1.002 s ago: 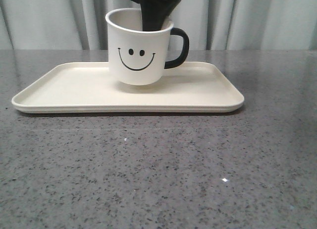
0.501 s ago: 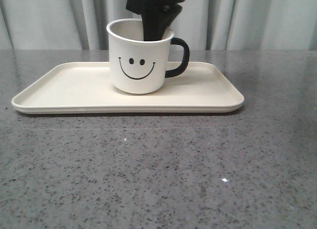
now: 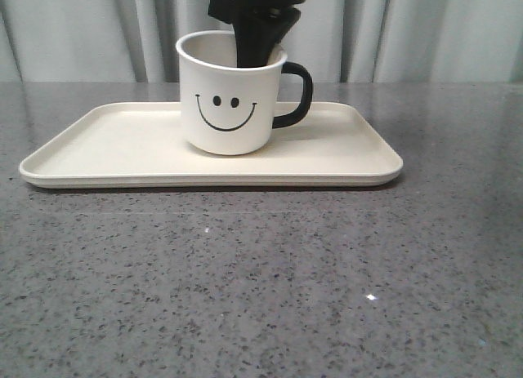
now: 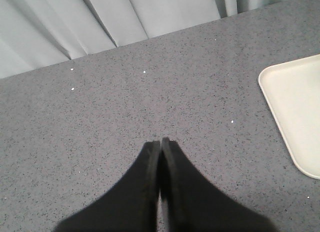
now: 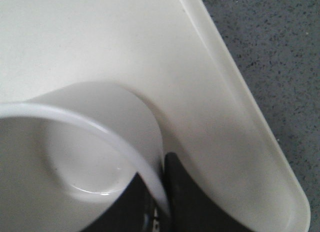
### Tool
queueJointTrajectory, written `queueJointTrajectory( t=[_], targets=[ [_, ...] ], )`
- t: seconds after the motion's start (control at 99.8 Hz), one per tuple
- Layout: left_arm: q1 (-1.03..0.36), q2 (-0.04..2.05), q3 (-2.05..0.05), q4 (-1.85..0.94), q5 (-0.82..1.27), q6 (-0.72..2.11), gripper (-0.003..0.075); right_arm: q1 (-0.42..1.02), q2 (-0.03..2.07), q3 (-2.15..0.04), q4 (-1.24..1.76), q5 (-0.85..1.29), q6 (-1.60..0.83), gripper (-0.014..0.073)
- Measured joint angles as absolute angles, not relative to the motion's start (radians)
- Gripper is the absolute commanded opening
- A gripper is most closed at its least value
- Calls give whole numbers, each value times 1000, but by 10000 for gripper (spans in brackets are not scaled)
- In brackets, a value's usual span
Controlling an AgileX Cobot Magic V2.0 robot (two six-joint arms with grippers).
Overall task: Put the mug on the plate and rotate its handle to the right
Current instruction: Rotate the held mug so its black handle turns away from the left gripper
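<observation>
The white mug [image 3: 228,100] with a black smiley face stands upright on the cream plate [image 3: 106,149], near its middle. Its black handle [image 3: 297,95] points to the right in the front view. My right gripper [image 3: 260,43] comes down from above and is shut on the mug's far rim, one finger inside and one outside; the right wrist view shows the rim [image 5: 125,142] pinched between the fingers [image 5: 200,202]. My left gripper [image 4: 160,142] is shut and empty over bare table, left of the plate's corner [image 4: 295,111].
The grey speckled table [image 3: 261,280] stretches in front of and around the plate. Pale curtains [image 3: 425,27] hang behind the table's far edge.
The mug has come down from slightly above the plate onto its surface, still held by my right gripper. Since half a second ago nothing has moved.
</observation>
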State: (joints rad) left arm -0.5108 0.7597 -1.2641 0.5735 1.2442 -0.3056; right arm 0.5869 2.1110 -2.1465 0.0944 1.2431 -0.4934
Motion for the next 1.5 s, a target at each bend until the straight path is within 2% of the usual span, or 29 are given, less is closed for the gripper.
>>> queueJointTrajectory(
  t=[0.14,0.401,0.871,1.102,1.503],
  targets=[
    [-511,760,-1264,573,1244,-306,-20,587,2111,-2147,94,1243,-493,-100],
    [-511,760,-1264,573,1244,-306,-20,587,2111,-2147,94,1243,-493,-1],
    [-511,760,-1264,573,1244,-306,-20,587,2111,-2147,94,1243,-493,1],
    [-511,760,-1264,573,1244,-306,-20,587,2110,-2147,94,1243,-493,90],
    [-511,760,-1264,573,1244,-306,-20,587,2110,-2144,96,1245,-493,101]
  ],
)
